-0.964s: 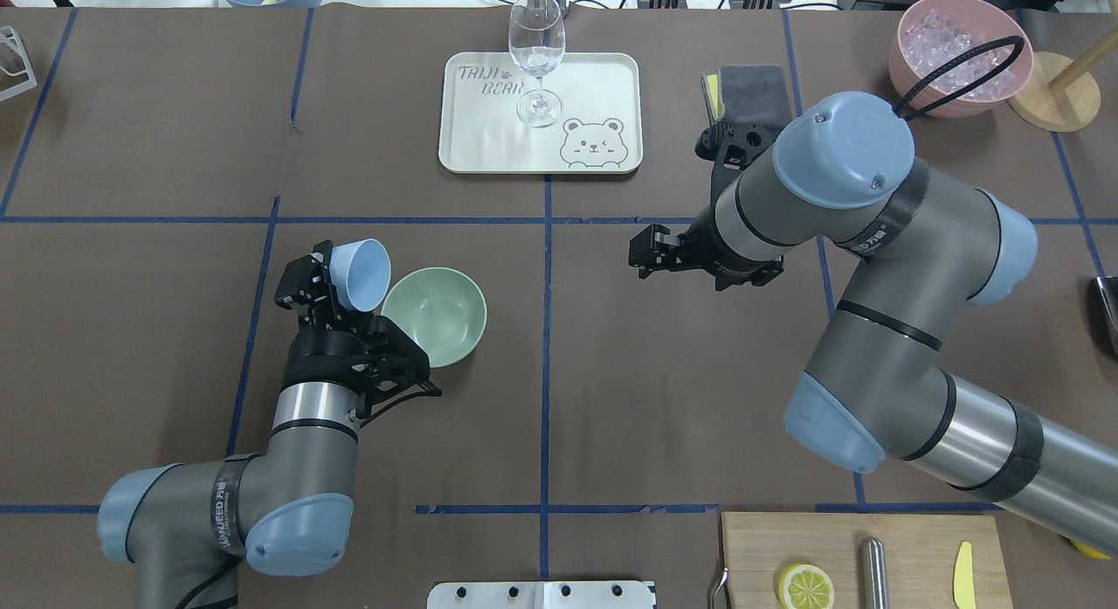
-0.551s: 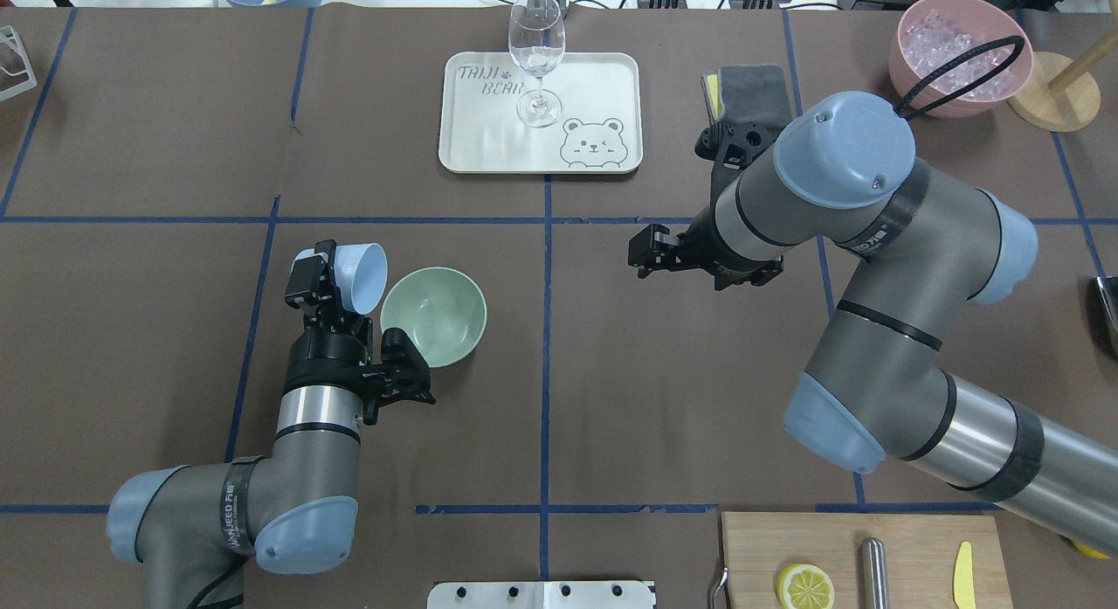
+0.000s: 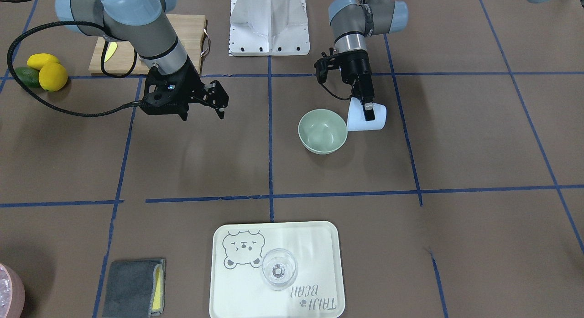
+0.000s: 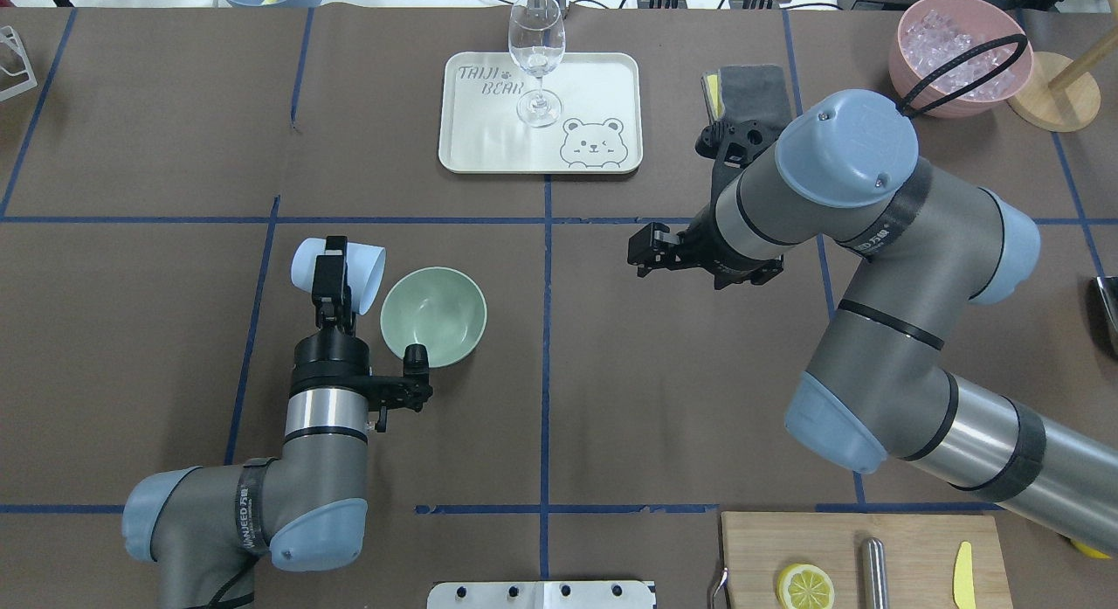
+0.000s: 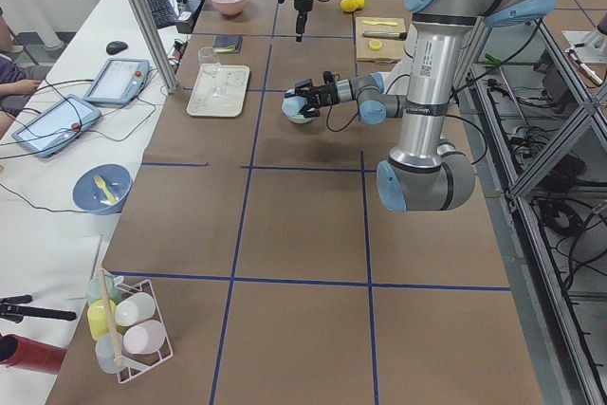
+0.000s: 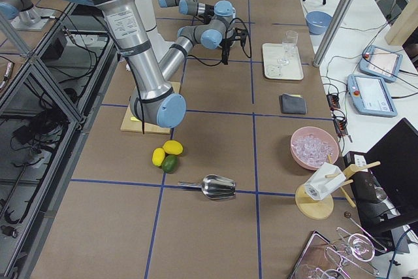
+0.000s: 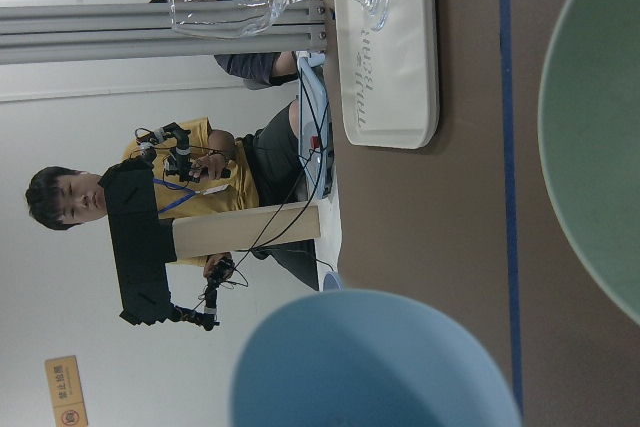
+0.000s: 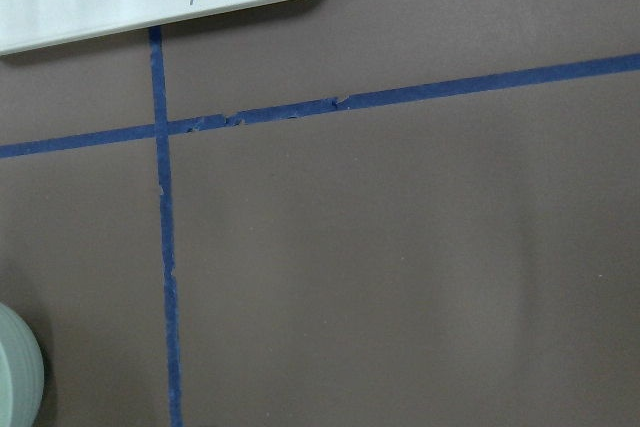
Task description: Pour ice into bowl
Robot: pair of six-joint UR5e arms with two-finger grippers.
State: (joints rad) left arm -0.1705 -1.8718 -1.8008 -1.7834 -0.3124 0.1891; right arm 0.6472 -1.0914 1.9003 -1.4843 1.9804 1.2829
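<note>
The mint-green bowl [image 4: 437,316] [image 3: 322,132] stands left of the table's middle, and its inside looks bare. My left gripper [image 4: 333,279] [image 3: 367,110] is shut on a pale blue cup [image 4: 360,275] [image 3: 357,121]. The cup lies tipped on its side just beside the bowl's rim, mouth toward the bowl. The left wrist view shows the cup [image 7: 370,367] from behind and the bowl's edge [image 7: 600,147]. The ice is hidden. My right gripper [image 4: 640,251] [image 3: 221,100] hangs open over bare table, right of the bowl, with nothing in it.
A tray [image 4: 594,85] with a wine glass [image 4: 536,50] sits at the far middle. A grey cloth [image 4: 751,83] and a pink container of ice [image 4: 959,54] lie far right. A cutting board [image 4: 860,561] with a lemon slice is at the near right.
My left wrist has rolled, tipping the blue cup further onto its side toward the bowl. The right arm has not moved.
</note>
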